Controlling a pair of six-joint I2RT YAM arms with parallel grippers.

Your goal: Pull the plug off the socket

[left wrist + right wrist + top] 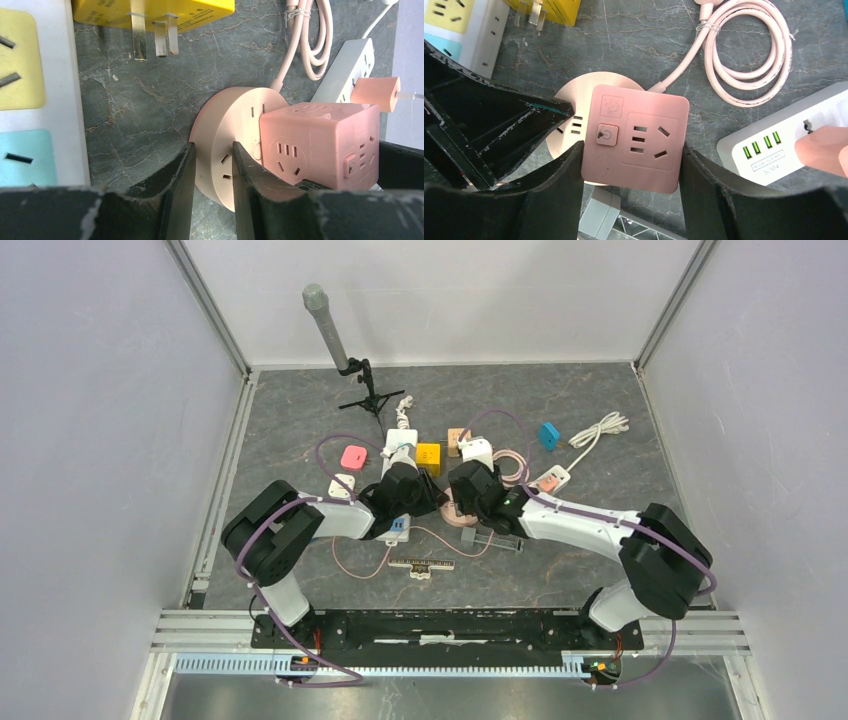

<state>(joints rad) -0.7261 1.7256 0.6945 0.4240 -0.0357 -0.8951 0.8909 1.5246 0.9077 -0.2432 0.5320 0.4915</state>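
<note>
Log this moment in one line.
left tool: clamps round pink socket rim | right tool: grips pink cube plug sides | plug: on socket

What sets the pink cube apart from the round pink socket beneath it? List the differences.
Shape: the pink cube is boxy; the round pink socket is a flat disc.
Pose: the cube sits plugged on top; the disc lies on the table.
Grip: the right hand clamps the cube's sides; the left hand pinches the disc's rim.
Shared: both are pale pink with outlet slots.
</note>
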